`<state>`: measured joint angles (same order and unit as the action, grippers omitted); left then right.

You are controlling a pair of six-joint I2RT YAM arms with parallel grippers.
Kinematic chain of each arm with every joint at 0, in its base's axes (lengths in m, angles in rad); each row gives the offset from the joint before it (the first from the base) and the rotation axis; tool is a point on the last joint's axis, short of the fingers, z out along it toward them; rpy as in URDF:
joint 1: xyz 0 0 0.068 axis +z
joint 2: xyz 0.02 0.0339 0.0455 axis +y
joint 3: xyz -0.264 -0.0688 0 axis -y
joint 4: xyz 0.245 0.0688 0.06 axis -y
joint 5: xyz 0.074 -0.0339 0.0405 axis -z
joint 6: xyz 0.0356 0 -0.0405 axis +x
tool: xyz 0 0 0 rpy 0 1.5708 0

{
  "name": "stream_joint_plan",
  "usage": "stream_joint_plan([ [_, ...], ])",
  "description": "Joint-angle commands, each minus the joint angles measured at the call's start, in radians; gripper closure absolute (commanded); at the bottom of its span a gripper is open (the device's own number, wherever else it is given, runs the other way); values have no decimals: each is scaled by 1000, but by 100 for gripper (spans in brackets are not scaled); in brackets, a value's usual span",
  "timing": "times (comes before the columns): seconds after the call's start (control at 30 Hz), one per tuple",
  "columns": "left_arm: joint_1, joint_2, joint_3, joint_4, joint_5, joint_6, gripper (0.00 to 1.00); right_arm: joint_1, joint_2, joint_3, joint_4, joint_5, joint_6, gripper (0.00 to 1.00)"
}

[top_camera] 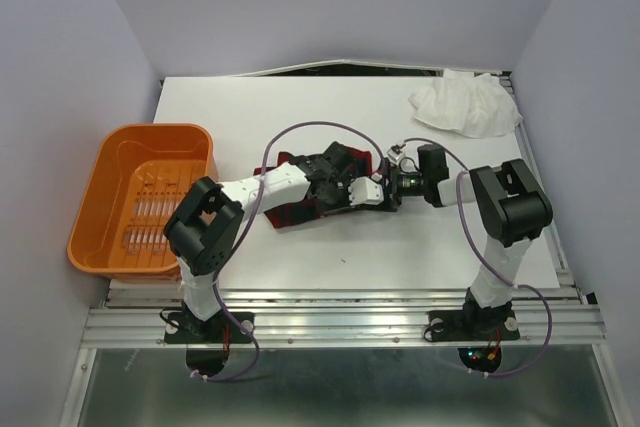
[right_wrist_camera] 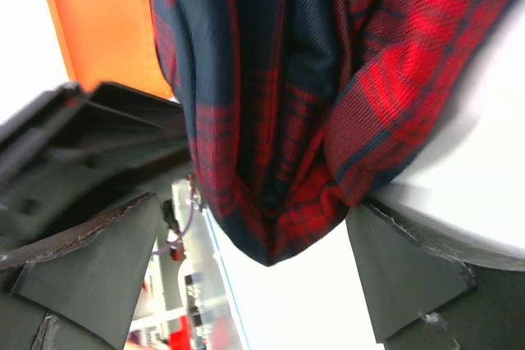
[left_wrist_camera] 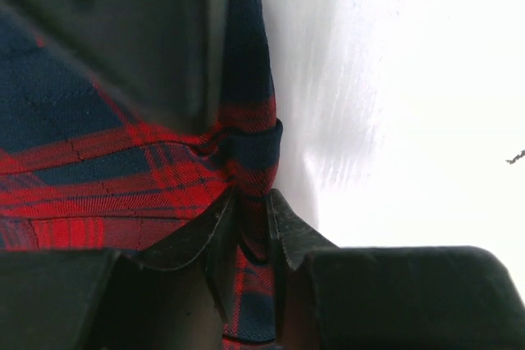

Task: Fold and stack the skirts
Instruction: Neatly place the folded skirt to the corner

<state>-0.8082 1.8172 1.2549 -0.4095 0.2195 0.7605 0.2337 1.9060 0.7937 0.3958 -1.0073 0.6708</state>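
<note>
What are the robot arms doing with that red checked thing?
They are working on a red and navy plaid skirt in the middle of the white table. The left gripper has pinched an edge of it tight. The right gripper is open, with a bunch of the fabric between its fingers. The orange basket sits at the left and a crumpled white cloth lies in the far right corner.

- The top view looks down from high behind, taking in the whole table (top_camera: 330, 107).
- The left wrist view sits close against the plaid skirt (left_wrist_camera: 123, 170), table beyond.
- The right wrist view, equally close, faces that skirt, orange basket (right_wrist_camera: 98, 22) behind.
</note>
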Motion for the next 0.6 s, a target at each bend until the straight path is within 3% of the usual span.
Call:
stream_joint_plan([
  [0.0, 43, -39, 106, -46, 90, 20, 72, 13, 68, 10, -150, 185, -184, 0],
  [0.2, 81, -33, 164, -97, 161, 20, 73, 13, 21, 16, -253, 141, -215, 0],
  [0.57, 81, -24, 129, -100, 192, 80, 74, 23, 56, 67, 12, 148, -33, 0],
])
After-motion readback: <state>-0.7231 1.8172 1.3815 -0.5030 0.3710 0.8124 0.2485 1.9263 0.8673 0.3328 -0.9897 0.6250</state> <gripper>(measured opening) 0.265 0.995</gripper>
